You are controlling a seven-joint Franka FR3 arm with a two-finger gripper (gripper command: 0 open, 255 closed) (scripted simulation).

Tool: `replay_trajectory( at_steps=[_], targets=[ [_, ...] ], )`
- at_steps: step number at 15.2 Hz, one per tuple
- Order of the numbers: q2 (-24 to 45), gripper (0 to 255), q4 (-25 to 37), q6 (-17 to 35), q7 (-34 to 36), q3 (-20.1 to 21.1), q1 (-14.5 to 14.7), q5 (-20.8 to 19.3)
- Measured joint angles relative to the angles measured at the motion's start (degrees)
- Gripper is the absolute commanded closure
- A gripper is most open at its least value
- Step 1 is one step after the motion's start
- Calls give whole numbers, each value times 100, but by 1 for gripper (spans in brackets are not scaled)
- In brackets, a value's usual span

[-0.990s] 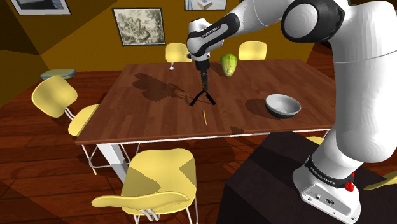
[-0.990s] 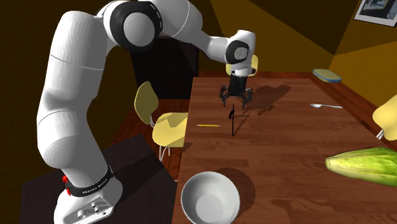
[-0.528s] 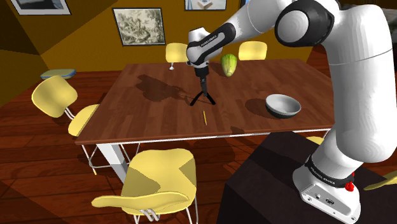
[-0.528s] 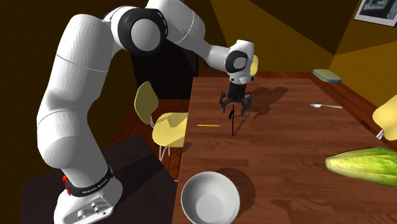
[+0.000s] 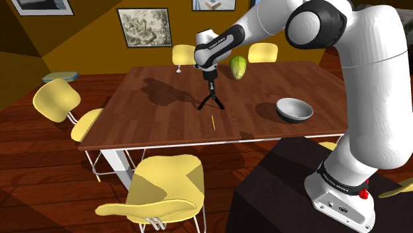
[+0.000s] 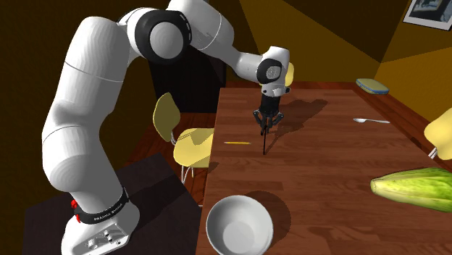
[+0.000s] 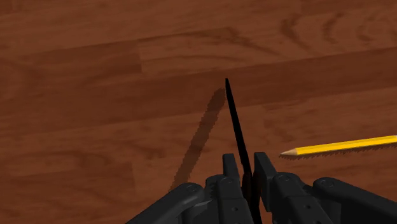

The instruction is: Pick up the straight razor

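Observation:
The straight razor (image 5: 213,101) is thin and black and stands half folded on the brown wooden table (image 5: 152,112), its two ends splayed on the wood. My black gripper (image 5: 212,90) points straight down over it, shut on the razor's upper part. From across the table the razor (image 6: 264,139) hangs as a dark sliver below the gripper (image 6: 266,120). In the wrist view the fingers (image 7: 230,170) press on the blade (image 7: 233,118), which runs from the gripper (image 7: 248,170) towards the wood and casts a shadow beside it.
A yellow pencil (image 5: 212,122) lies close to the razor. A grey bowl (image 5: 294,109) sits near the stand's side of the table, a green vegetable (image 5: 238,67) at the far edge. Yellow chairs (image 5: 165,182) ring the table. A spoon (image 6: 371,120) lies further off.
The arm came down a little onto the razor. The fingers, spread wide a moment ago, have closed on its upper part. The razor has not shifted.

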Motion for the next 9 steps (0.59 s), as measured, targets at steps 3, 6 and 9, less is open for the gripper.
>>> replay_trajectory(
  at_steps=[3, 6, 9],
  targets=[
    [-4, 255, -6, 2, 4, 0, 2, -1],
    [-90, 255, 31, -122, -2, -1, 6, -2],
    [-189, 255, 106, -293, -15, -4, 7, -4]
  ],
)
